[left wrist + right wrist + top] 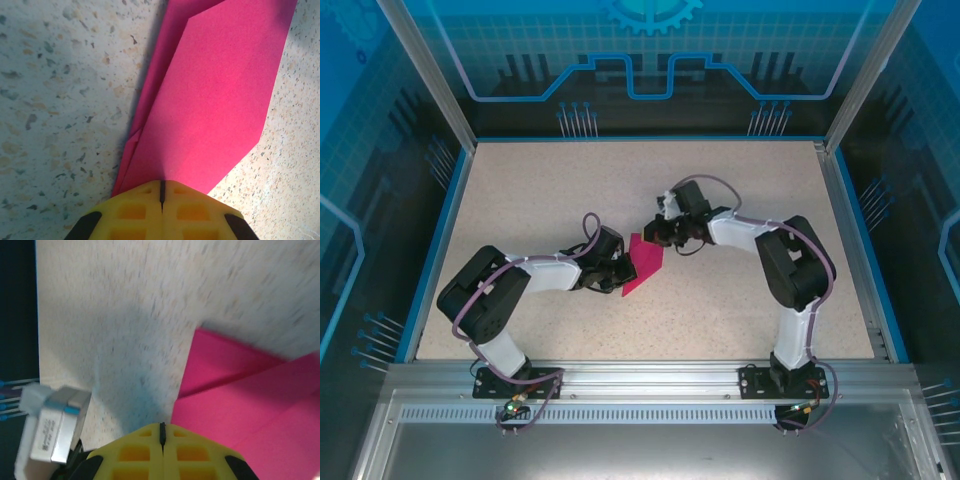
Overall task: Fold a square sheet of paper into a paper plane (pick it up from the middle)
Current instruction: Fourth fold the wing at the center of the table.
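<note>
The magenta-pink sheet of paper [645,265] lies mid-table, folded into a narrow pointed kite shape with layered flaps. My left gripper [623,269] is at its left edge. In the left wrist view its yellow jaws are shut [161,182] with the tips on the near edge of the top flap [215,100]. I cannot tell whether paper is pinched between them. My right gripper [656,237] is at the paper's far tip. It is shut too [161,425], and its tips hover by the folded paper's left edge [250,405] over bare table.
The speckled table [570,190] has a blue rim [438,235] and dark, blue-patterned walls on three sides. Both forearms angle inward and almost meet over the paper. A white-and-grey block [50,427] on my right gripper shows low at the left in the right wrist view.
</note>
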`<state>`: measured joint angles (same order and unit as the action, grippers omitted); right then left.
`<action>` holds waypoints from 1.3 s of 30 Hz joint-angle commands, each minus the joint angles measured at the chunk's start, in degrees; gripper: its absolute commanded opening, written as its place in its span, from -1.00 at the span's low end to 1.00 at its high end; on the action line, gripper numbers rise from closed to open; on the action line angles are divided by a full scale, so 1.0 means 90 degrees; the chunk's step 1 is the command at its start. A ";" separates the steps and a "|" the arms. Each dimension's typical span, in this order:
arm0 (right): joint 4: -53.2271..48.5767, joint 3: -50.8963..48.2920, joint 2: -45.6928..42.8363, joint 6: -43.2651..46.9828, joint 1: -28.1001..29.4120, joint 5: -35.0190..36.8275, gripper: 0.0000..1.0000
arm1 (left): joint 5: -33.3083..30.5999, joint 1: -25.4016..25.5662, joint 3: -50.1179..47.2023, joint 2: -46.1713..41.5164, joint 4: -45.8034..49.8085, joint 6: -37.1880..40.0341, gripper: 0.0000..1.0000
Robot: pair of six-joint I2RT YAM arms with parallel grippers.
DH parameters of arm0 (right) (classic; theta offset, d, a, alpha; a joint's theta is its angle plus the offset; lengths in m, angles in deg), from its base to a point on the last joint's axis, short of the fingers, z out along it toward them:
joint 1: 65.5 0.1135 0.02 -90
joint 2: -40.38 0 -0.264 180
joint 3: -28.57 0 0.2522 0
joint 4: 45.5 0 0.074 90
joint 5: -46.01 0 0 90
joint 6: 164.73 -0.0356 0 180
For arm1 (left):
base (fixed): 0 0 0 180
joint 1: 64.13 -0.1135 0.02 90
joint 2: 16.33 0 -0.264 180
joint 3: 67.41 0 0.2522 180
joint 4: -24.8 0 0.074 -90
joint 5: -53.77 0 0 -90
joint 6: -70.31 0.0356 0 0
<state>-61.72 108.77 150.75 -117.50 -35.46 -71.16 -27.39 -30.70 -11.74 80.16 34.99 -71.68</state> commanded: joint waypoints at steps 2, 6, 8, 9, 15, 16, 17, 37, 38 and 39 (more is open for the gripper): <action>0.0321 -0.0323 0.0281 -0.0365 0.0204 0.0111 -0.96 | 0.0059 0.0025 -0.0253 0.0351 0.1099 0.0163 -1.00; 0.0450 -0.0426 0.0593 -0.0408 0.0227 0.0166 -0.97 | 0.0081 0.0022 -0.0244 0.0353 0.1063 0.0163 -1.00; 0.0348 -0.0428 0.0710 -0.0398 0.0204 0.0291 -0.98 | 0.0142 0.0025 -0.0255 0.0317 0.1044 0.0176 -0.98; 0.0281 -0.0449 0.0725 -0.0402 0.0198 0.0389 -0.98 | 0.0173 0.0023 -0.0261 0.0273 0.1024 0.0189 -0.97; 0.0177 -0.0482 0.0774 -0.0394 0.0115 0.0442 -0.99 | 0.0404 0.0021 -0.0231 -0.0117 0.1178 0.0315 -0.86; 0.0153 -0.0470 0.0775 -0.0371 0.0109 0.0442 -1.00 | 0.0407 0.0020 -0.0233 -0.0235 0.1222 0.0312 -0.84; 0.0137 -0.0456 0.0772 -0.0361 0.0109 0.0433 -1.00 | 0.0391 0.0021 -0.0233 -0.0351 0.1288 0.0315 -0.82; 0.0017 -0.0341 -0.0070 -0.0007 0.0489 0.0068 -0.97 | -0.0041 0.0022 -0.0711 -0.0131 0.1409 -0.0005 -0.93; 0.0010 -0.0358 -0.0070 -0.0053 0.0545 0.0098 -0.97 | -0.0037 0.0024 -0.0711 -0.0118 0.1399 -0.0008 -0.93; 0.0051 -0.0395 -0.0049 -0.0116 0.0599 0.0107 -0.97 | -0.0042 0.0026 -0.0702 -0.0115 0.1377 -0.0015 -0.93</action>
<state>-60.12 105.64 152.43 -119.31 -32.13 -70.31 -25.53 -30.70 -14.56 76.00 39.95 -70.83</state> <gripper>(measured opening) 0.041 0.052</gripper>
